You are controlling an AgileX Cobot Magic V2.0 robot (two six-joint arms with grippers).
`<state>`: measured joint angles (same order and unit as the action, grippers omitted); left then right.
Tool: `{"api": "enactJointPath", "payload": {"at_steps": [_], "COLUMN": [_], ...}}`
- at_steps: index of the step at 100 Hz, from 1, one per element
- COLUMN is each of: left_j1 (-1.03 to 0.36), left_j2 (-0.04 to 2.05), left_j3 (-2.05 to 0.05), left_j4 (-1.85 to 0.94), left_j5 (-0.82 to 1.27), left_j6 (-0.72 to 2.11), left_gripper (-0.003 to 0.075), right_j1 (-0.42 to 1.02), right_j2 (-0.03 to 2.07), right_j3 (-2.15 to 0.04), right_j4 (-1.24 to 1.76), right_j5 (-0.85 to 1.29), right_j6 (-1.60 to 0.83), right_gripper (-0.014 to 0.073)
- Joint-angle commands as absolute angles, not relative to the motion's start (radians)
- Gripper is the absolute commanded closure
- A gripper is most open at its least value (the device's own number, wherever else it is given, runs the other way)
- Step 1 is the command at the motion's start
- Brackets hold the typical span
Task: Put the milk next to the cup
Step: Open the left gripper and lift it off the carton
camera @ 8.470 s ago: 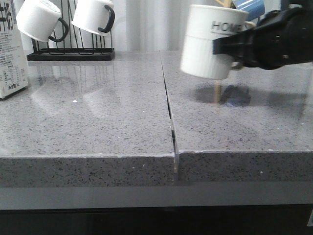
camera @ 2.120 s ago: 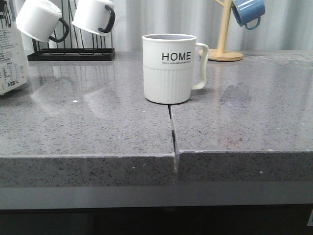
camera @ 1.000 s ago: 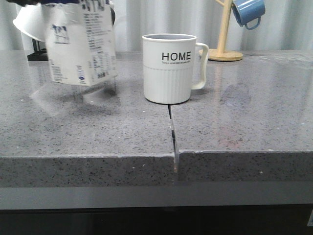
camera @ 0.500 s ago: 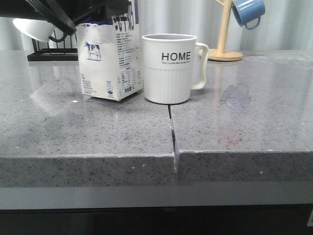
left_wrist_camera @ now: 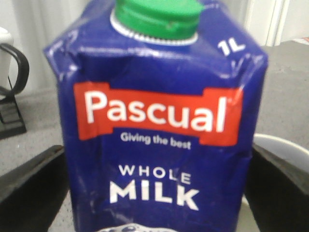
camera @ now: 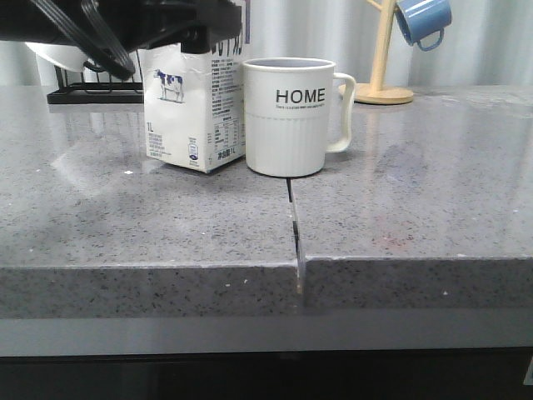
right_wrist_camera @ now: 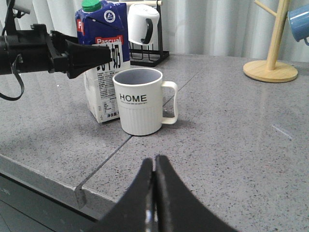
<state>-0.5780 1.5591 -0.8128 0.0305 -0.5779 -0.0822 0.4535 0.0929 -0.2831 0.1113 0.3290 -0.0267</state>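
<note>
Milk (camera: 196, 108) is down on the counter (camera: 166, 225), upright, at the cup's (camera: 290, 117) 9 o'clock, touching or nearly so (can't tell from front view). Left gripper (camera: 200, 21) is opening around the carton top; right gripper (right_wrist_camera: 154, 166) is idle, fingers pressed together. Placement step is basically done. Next: back away to the left without tipping. Half a second ago the carton sat slightly further from the cup.
</note>
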Motion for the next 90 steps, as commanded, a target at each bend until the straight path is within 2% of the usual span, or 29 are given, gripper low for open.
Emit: {"api": "enactJointPath", "payload": {"at_steps": [1, 34, 41, 48, 55, 67, 71, 90], "left_j1": [-0.585, -0.585, -0.585, -0.585, -0.585, -0.585, -0.585, -0.55], "left_j2": [1.519, 1.344, 1.281, 1.206, 1.123, 0.986, 0.935, 0.752], "left_j3": [-0.843, -0.719, -0.67, -0.629, -0.606, -0.601, -0.601, -0.593], "left_j4": [0.022, 0.028, 0.028, 0.028, 0.028, 0.039, 0.044, 0.039], "left_j5": [-0.637, -0.586, -0.58, -0.526, -0.411, -0.162, -0.099, 0.095], "left_j6": [-0.093, -0.093, -0.093, -0.093, -0.093, -0.093, -0.091, -0.093], "left_gripper": [0.005, 0.0051, 0.0079, 0.0166, 0.0313, 0.0654, 0.0741, 0.0741], "right_j1": [0.455, 0.455, 0.455, 0.455, 0.455, 0.455, 0.455, 0.455], "right_j2": [0.103, 0.103, 0.103, 0.103, 0.103, 0.103, 0.103, 0.103], "right_j3": [-0.31, -0.31, -0.31, -0.31, -0.31, -0.31, -0.31, -0.31], "right_j4": [0.107, 0.107, 0.107, 0.107, 0.107, 0.107, 0.107, 0.107], "right_j5": [0.244, 0.244, 0.244, 0.244, 0.244, 0.244, 0.244, 0.244], "right_j6": [-0.029, -0.029, -0.029, -0.029, -0.029, -0.029, -0.029, -0.029], "right_gripper": [0.0662, 0.0662, 0.0662, 0.0662, 0.0662, 0.0662, 0.0662, 0.0662]}}
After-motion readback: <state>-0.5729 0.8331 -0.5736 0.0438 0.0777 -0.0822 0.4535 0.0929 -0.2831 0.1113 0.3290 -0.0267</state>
